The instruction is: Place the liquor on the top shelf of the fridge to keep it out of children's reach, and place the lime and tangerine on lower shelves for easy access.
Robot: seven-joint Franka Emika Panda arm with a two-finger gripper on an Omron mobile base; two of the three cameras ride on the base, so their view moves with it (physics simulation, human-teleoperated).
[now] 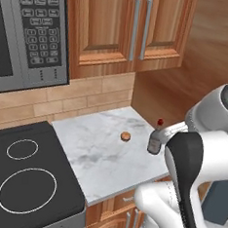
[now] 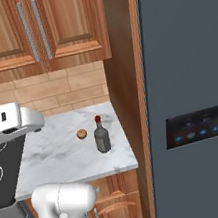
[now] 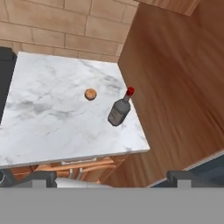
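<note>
The liquor (image 1: 155, 141) (image 2: 102, 137) (image 3: 119, 111), a grey glass bottle with a red cap, stands upright near the right edge of the marble counter (image 1: 97, 158) (image 2: 53, 156) (image 3: 43, 127). The tangerine (image 1: 125, 136) (image 2: 81, 133) (image 3: 90, 94) lies a short way to its left. My gripper (image 3: 111, 178) hangs open well above and in front of both, with nothing between its fingertips (image 3: 43, 178). The dark grey fridge (image 2: 185, 41) with its blue-lit door panel (image 2: 199, 125) stands right of the counter. The lime and the fridge shelves are out of view.
A black stove top (image 1: 22, 176) adjoins the counter on the left, under a microwave (image 1: 30, 30). Wooden wall cabinets (image 1: 128, 24) (image 2: 36, 27) hang over the brick backsplash (image 3: 65, 26). A tall wooden side panel (image 3: 175, 87) separates counter and fridge.
</note>
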